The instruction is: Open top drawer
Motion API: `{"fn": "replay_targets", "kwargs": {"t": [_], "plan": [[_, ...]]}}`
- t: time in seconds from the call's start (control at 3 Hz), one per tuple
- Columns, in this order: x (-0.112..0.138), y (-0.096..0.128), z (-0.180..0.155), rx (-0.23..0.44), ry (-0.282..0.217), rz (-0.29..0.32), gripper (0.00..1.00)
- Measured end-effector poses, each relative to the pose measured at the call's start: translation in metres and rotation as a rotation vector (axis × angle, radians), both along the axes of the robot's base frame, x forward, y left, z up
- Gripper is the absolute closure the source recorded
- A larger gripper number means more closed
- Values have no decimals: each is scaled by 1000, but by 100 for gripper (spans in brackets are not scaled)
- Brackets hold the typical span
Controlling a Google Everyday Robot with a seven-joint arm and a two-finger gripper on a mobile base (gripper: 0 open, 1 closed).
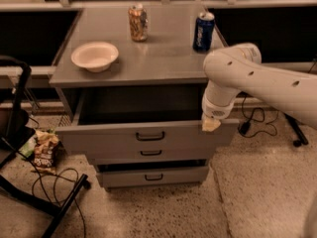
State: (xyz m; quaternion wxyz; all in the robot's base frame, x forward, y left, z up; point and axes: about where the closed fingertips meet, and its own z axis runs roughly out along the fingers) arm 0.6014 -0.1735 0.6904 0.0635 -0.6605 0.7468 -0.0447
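The top drawer (99,139) below the worktop (163,58) is found pulled well out, with the pincer (211,124) placed at its front's upper right edge, grip state indiscernible, so only a further pull outward is judged needed.

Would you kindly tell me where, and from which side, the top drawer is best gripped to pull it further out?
Grip the top drawer by the black bar handle at its panel's centre, coming from the front: the bar lies level and stands off the panel. The gripper is at the panel's upper edge, toward the picture's right.
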Motion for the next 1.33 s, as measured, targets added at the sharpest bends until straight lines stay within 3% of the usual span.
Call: {"fn": "replay_targets", "kwargs": {"t": [0.33, 1.33], "plan": [[1, 0, -1, 0, 0, 0, 100], [-52, -11, -5, 14, 87, -56, 100]]}}
